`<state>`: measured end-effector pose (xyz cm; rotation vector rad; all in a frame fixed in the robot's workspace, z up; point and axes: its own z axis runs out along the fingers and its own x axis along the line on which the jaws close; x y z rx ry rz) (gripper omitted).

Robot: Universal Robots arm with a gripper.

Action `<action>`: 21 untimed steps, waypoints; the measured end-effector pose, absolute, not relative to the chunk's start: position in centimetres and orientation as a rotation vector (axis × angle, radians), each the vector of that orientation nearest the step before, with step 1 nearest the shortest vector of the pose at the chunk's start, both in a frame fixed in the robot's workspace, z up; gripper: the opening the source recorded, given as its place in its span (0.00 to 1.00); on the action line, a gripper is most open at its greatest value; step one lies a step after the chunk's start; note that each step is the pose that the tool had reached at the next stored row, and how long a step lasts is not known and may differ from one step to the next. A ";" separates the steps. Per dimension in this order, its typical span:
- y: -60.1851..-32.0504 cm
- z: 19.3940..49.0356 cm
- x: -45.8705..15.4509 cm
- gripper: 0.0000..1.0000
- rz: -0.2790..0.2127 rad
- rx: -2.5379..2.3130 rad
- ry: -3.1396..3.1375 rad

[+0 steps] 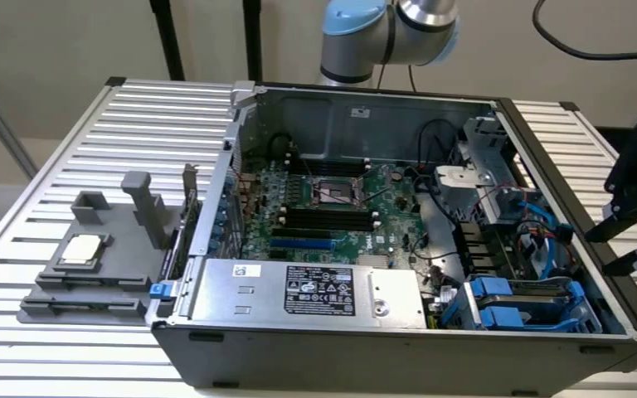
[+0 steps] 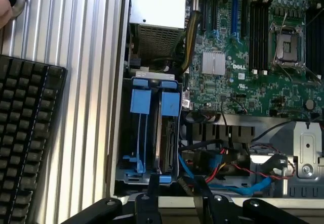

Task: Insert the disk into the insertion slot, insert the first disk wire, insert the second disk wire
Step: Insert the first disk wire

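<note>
The insertion slot [image 2: 151,133] is a grey-blue drive cage with bright blue tabs, in the corner of the open computer case; the exterior view has it [image 1: 529,303] at the case's front right. One of its bays holds a dark, flat-edged body that looks like the disk [image 2: 167,140], with a blue carrier tab at its end. My gripper [image 2: 177,191] hangs over the case wall just off the cage's end, its black fingers [image 2: 152,183] apart with nothing between them. In the exterior view the gripper [image 1: 617,240] is off the case's right side. A loose blue cable [image 2: 238,183] and red-black wires [image 2: 243,169] lie beside the cage.
A silver labelled power-supply box [image 1: 308,290] sits beside the cage, with the green motherboard [image 1: 330,207] behind it. A grey fixture block [image 1: 86,274] stands on the slatted table at the exterior view's left. A black keyboard [image 2: 25,143] and a person's hand [image 2: 10,1] lie beyond the case wall.
</note>
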<state>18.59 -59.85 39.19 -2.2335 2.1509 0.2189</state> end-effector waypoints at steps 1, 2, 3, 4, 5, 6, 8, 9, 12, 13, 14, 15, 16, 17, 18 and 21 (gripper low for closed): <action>-59.9 39.0 18.6 0.40 0.219 -2.233 2.151; -59.9 38.8 18.6 0.40 0.219 -2.233 2.151; -59.8 38.6 18.6 0.40 0.219 -2.233 2.151; -59.8 38.5 18.6 0.40 0.219 -2.233 2.151; -59.8 38.3 18.5 0.40 0.219 -2.233 2.151; -59.8 38.1 18.4 0.40 0.219 -2.233 2.151; -59.8 37.7 18.1 0.40 0.219 -2.235 2.149; -59.7 37.5 17.9 0.40 0.219 -2.236 2.148; -59.6 37.0 17.3 0.40 0.218 -2.243 2.141; -59.6 36.8 17.3 0.40 0.218 -2.245 2.138; -59.6 36.6 17.2 0.40 0.217 -2.248 2.135; -59.5 36.4 17.1 0.40 0.217 -2.251 2.132; -59.4 36.3 17.1 0.40 0.217 -2.254 2.129; -59.3 36.1 17.0 0.40 0.216 -2.256 2.127; -59.1 35.9 17.0 0.40 0.214 -2.258 2.124; -58.4 35.4 17.0 0.40 0.210 -2.263 2.115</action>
